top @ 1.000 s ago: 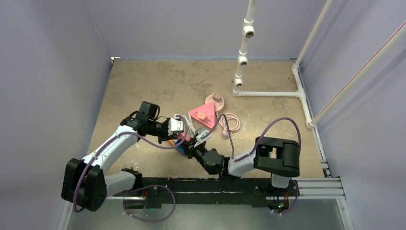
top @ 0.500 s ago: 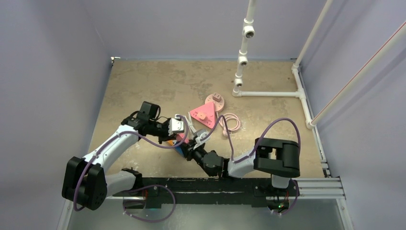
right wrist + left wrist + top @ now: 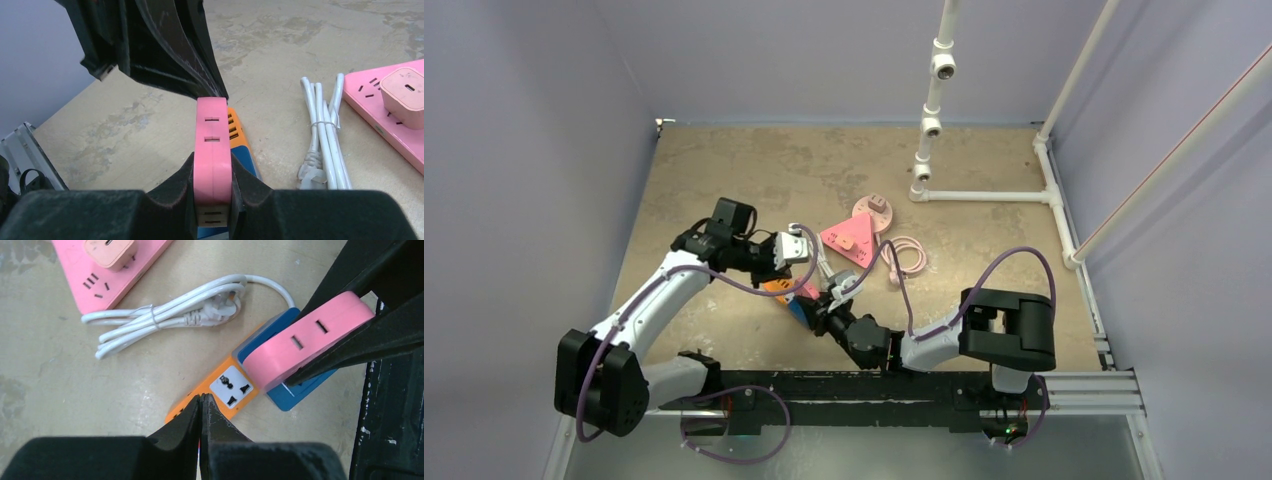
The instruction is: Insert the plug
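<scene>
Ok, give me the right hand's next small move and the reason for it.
Probably press the right hand straight down to seat the pink plug into the orange-and-blue strip. The plug is clamped in that hand over the strip's blue section, with its prongs hidden. The shut left hand has its tips at the orange end, apparently bracing it.

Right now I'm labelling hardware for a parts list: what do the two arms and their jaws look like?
Both the left arm and right arm have white links between bulky black joint housings, with a purple cable looping along each. The jaws are matte black wedges tapering to narrow tips.
</scene>
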Motion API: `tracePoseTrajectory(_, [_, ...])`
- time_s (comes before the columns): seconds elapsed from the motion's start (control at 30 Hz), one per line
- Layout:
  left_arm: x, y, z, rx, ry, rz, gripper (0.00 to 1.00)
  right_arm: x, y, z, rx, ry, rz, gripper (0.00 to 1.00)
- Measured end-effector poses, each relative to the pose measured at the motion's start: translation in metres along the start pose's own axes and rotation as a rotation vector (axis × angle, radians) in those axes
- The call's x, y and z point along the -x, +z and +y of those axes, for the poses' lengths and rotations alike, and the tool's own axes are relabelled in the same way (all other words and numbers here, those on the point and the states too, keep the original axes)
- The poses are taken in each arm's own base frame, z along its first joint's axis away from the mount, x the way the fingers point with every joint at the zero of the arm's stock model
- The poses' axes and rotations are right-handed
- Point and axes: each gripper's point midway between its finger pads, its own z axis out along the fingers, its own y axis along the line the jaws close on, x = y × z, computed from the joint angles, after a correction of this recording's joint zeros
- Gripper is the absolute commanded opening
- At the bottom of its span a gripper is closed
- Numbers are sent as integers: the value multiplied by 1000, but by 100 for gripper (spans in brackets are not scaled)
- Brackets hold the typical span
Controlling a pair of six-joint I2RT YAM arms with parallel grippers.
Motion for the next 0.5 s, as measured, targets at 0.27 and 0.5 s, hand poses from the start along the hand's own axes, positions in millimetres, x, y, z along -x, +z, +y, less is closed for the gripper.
tracePoseTrajectory(0.27, [-21, 0, 2, -23, -119, 75, 0, 2, 0, -3, -17, -14, -8, 0])
tracePoseTrajectory(0.5, [-66, 33, -4, -138, -311, 208, 0, 3, 0, -7, -32, -37, -14, 0])
